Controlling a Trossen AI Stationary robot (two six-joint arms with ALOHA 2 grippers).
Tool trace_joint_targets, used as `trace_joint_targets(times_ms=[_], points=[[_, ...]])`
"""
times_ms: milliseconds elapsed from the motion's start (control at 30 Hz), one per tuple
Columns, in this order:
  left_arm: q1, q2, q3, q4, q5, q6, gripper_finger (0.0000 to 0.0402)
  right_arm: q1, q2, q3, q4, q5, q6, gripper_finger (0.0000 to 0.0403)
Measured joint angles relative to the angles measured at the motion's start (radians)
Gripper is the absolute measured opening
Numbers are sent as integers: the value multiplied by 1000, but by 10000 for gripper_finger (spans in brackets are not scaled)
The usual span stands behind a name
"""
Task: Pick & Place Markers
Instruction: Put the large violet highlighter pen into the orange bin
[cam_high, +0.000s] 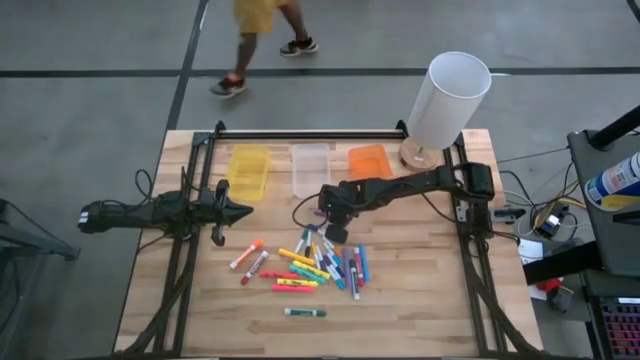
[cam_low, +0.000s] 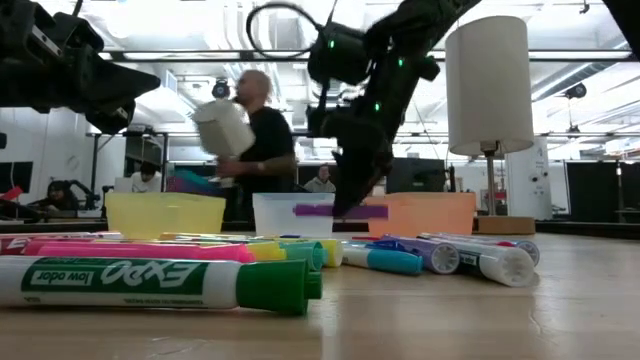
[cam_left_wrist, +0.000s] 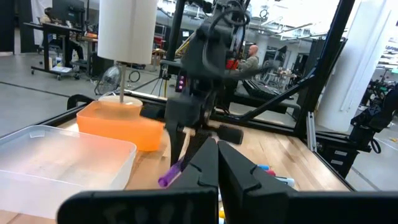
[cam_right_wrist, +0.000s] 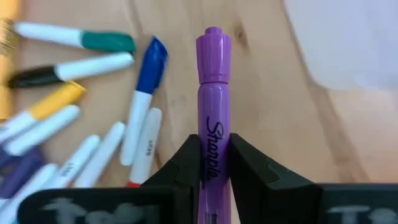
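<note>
Right tool (cam_right_wrist: 214, 163) pinches purple marker (cam_right_wrist: 212, 93) above table.

A light wooden table (cam_high: 420, 300) carries a loose cluster of markers (cam_high: 310, 265), one green marker (cam_high: 304, 313) lying apart. Yellow bin (cam_high: 249, 171), clear bin (cam_high: 310, 168), orange bin (cam_high: 369, 160) and a lamp (cam_high: 445, 105) line its far edge.

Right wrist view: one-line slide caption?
Right gripper clamps a purple Sharpie highlighter above the wooden table, scattered markers beside.

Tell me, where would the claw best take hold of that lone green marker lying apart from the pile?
Probably mid-barrel, coming straight down from above. The green marker lies flat on the table with bare wood all round, so the fingers could close across its thin width, as the right claw grips the purple marker.
</note>
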Motion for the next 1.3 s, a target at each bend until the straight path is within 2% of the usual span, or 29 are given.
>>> trace_joint_targets(times_ms=[133,333,500,633,800,1300], points=[[0,2,0,-5,1,0,0,0,-68,0,-46,12,26,54],[0,13,0,-9,3,0,0,-7,-179,-1,-173,134,42,54],[0,14,0,-9,3,0,0,-30,-243,-3,-220,169,60,54],[0,14,0,-11,2,0,0,-53,-256,-8,-249,178,60,54],[0,15,0,-12,2,0,0,-103,-260,-20,-308,248,59,54],[0,15,0,-13,-1,0,0,-287,-260,-113,-286,246,49,54]])
